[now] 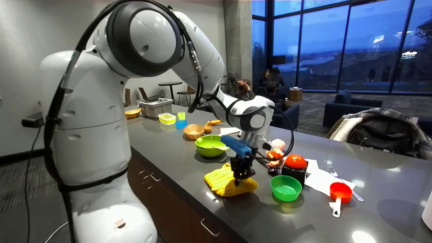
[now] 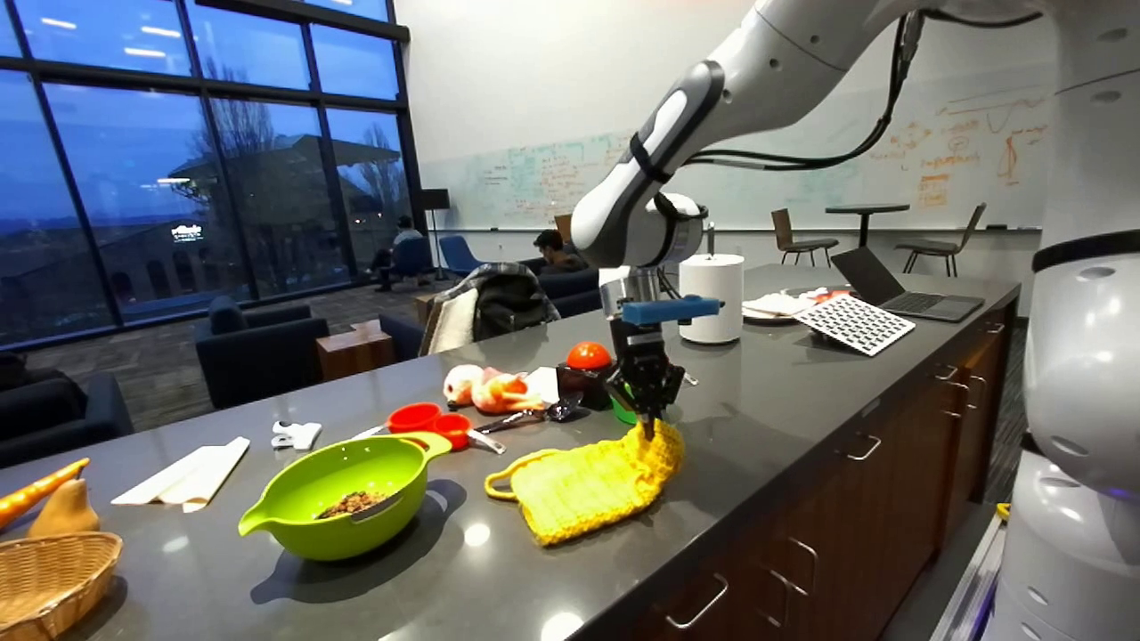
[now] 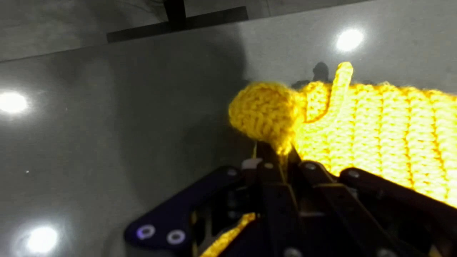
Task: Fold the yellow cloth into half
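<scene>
The yellow cloth point(image 1: 217, 179) lies on the grey counter near its edge, and it shows in both exterior views point(image 2: 579, 494). A thin loop sticks out from one corner. My gripper point(image 1: 239, 181) points down at one end of the cloth, and its fingertips point(image 2: 651, 432) are shut on the edge there. That end is bunched and raised, curling over toward the rest of the cloth. In the wrist view, a pinched fold of the cloth point(image 3: 378, 132) sits between the fingertips point(image 3: 282, 152), with the ribbed part flat to the right. The fingertips partly hide the pinched edge.
The yellow-green bowl point(image 2: 347, 499) stands beside the looped end. The green bowl point(image 1: 286, 190) stands past the gripper. A black box with a red dome point(image 1: 295, 165), a doll point(image 1: 276, 153) and a red measuring cup point(image 1: 341, 191) lie beyond. The counter edge point(image 2: 757, 525) is close.
</scene>
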